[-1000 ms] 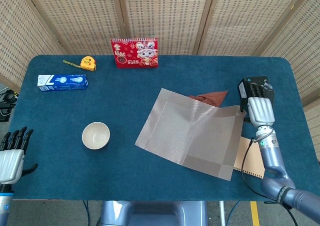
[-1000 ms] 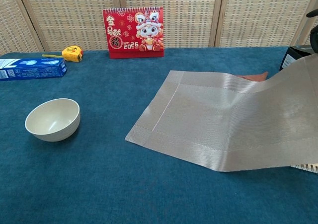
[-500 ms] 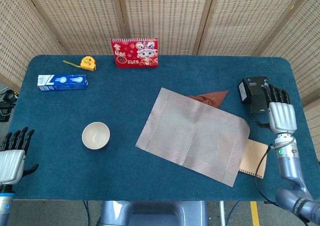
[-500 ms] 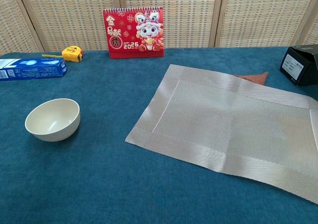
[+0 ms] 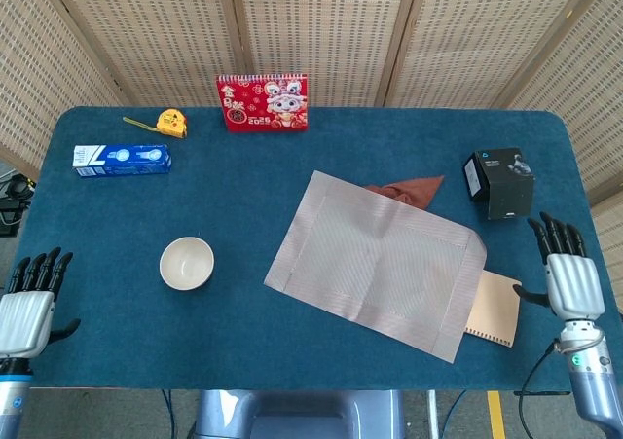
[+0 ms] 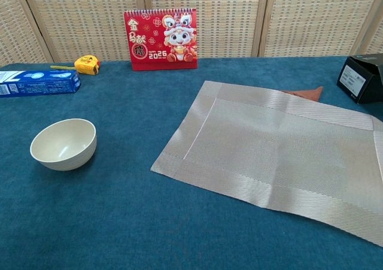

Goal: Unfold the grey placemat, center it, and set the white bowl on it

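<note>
Change: the right robot hand (image 5: 572, 281) has drawn back from the black box (image 5: 500, 182) toward the bench's (image 5: 117, 322) near right edge since half a second ago; the grey placemat (image 5: 378, 262), part-lifted a second ago, now lies flat and unfolded.
Head view, right robot hand: fingers apart, holding nothing, just right of the tan notebook (image 5: 494, 310) that pokes from under the placemat's near corner.
Head view, left robot hand (image 5: 26, 308): fingers spread, empty, at the near left corner; the white bowl (image 5: 186, 263) sits well to its right, apart from the placemat.
Head view, far side: rust cloth (image 5: 412, 187) peeks from behind the placemat.
Chest view: neither robot hand shows; bowl (image 6: 63, 143) upright left of the placemat (image 6: 281, 156), red calendar (image 6: 160, 39) behind.
</note>
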`<action>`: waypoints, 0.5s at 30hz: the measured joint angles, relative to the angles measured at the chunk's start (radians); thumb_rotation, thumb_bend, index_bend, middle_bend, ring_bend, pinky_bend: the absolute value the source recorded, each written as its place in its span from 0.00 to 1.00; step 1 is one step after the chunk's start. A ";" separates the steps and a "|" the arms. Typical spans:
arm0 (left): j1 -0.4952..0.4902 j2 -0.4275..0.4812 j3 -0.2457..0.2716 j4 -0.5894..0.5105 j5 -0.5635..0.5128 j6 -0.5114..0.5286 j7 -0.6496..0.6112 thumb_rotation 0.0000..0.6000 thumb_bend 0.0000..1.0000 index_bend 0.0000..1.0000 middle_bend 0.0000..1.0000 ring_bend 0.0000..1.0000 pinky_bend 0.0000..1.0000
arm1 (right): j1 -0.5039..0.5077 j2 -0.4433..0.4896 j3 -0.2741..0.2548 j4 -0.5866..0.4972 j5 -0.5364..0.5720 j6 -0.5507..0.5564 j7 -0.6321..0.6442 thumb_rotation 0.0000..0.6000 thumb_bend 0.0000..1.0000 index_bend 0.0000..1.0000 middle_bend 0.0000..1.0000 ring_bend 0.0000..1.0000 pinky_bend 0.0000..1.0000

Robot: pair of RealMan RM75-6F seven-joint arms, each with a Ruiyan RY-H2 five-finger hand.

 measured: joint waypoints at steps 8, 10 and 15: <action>-0.008 -0.006 0.002 0.006 0.003 -0.014 -0.011 1.00 0.12 0.02 0.00 0.00 0.00 | -0.057 -0.016 -0.052 -0.004 -0.091 0.077 0.018 1.00 0.14 0.12 0.00 0.00 0.00; -0.011 -0.008 0.002 0.007 0.005 -0.018 -0.017 1.00 0.12 0.04 0.00 0.00 0.00 | -0.065 -0.016 -0.058 -0.008 -0.117 0.095 0.022 1.00 0.14 0.12 0.00 0.00 0.00; -0.034 -0.006 -0.008 -0.011 0.004 -0.043 -0.010 1.00 0.14 0.22 0.00 0.00 0.00 | -0.074 -0.011 -0.062 -0.016 -0.147 0.115 0.040 1.00 0.14 0.12 0.00 0.00 0.00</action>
